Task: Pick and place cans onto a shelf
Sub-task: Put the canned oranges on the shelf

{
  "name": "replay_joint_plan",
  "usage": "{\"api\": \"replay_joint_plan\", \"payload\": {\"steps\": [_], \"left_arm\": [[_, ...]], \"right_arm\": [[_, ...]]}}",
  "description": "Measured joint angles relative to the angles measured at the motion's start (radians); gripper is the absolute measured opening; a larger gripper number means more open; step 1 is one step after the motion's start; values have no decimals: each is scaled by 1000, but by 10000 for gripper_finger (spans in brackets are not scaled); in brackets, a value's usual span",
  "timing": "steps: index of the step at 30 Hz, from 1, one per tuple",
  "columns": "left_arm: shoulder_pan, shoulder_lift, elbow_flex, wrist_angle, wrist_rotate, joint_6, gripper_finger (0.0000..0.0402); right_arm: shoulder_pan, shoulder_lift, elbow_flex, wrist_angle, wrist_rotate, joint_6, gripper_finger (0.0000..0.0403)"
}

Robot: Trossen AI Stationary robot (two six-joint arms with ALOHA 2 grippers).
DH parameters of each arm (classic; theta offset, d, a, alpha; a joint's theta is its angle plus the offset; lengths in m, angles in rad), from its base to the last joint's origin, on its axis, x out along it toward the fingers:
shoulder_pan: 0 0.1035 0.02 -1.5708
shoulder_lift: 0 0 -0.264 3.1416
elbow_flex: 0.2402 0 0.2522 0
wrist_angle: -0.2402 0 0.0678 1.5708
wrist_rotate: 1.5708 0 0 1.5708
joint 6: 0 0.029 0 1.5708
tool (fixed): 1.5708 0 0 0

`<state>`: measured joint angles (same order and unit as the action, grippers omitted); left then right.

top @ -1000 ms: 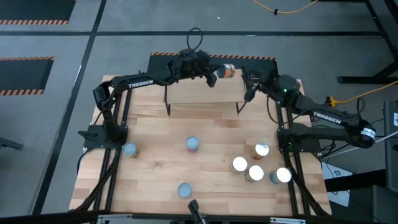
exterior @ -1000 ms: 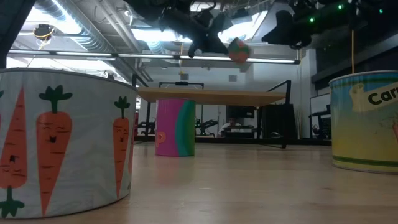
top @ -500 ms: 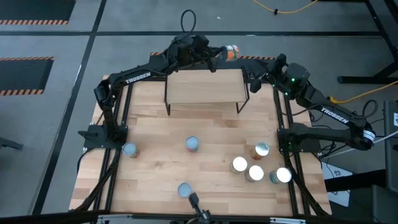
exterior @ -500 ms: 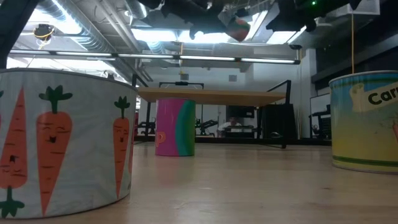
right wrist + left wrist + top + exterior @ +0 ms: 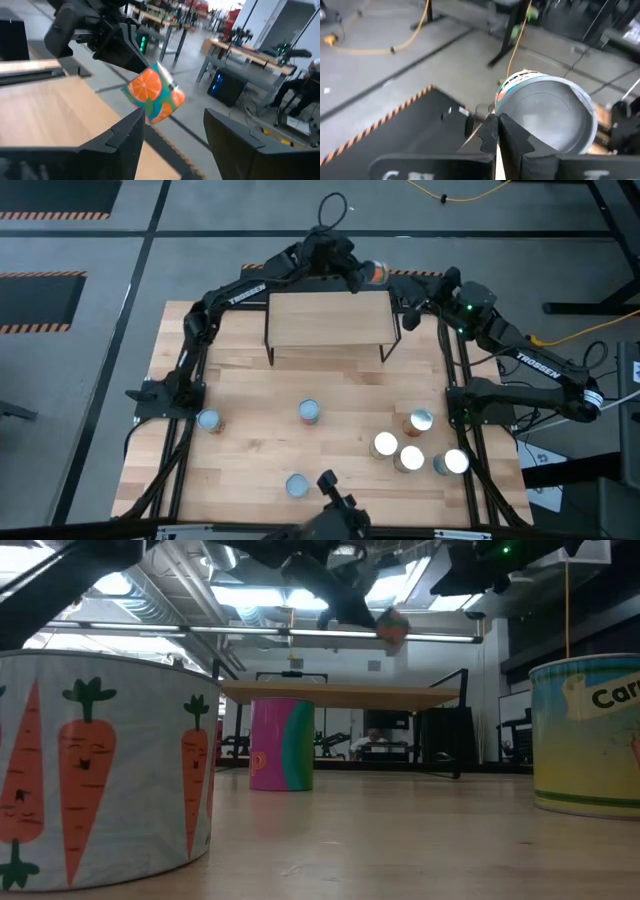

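My left gripper (image 5: 356, 272) is shut on an orange-labelled can (image 5: 375, 272) in the air just past the far right corner of the shelf (image 5: 330, 320). The right wrist view shows this can (image 5: 152, 96) with orange-slice prints, tilted, with the shelf top (image 5: 45, 110) below and beside it. My right gripper (image 5: 405, 308) stands open by the shelf's right end with nothing between its fingers (image 5: 125, 140). Several other cans stand on the table, among them a blue one (image 5: 309, 412) and a pink-green one (image 5: 281, 743). My left gripper pinches the rim (image 5: 501, 114) of the can's silver end between its two fingers, at one spot on the edge. The fingers come from the table's left, slanting slightly down. The can (image 5: 392, 627) hangs tilted beyond the fingertips, clear of the shelf.
A cluster of cans (image 5: 411, 457) stands at the table's near right, with single cans at the near left (image 5: 208, 420) and near middle (image 5: 296, 485). In the low view a carrot-labelled can (image 5: 100, 770) and another can (image 5: 590, 735) stand close to the camera. The shelf top is bare wood.
My left gripper has carried the orange can from over the shelf's far right part toward the table's far edge, to just beyond the shelf's back corner, staying shut on it. My right gripper has drawn up and back a little from the shelf's right end, still open.
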<state>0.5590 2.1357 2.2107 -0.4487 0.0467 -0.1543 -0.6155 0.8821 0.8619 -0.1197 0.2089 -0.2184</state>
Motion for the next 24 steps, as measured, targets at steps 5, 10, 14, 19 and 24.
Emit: {"api": "replay_joint_plan", "payload": {"steps": [5, 10, 14, 19, 24], "left_arm": [[6, 29, 0, -76, -2, 1, 0], [5, 32, -14, -101, -4, 7, 0], [3, 33, -24, -150, -4, 8, 0], [3, 32, -24, -201, -14, 8, 0], [3, 32, -23, -254, -28, 8, 0]], "right_arm": [[0, 20, 0, -76, 0, 0, 208], [0, 83, 0, -88, 0, 0, 208], [0, 149, 0, -87, 0, 0, 208], [0, 213, 0, -60, 7, -23, 208], [1, 254, 0, -39, 7, -27, 208]]}}
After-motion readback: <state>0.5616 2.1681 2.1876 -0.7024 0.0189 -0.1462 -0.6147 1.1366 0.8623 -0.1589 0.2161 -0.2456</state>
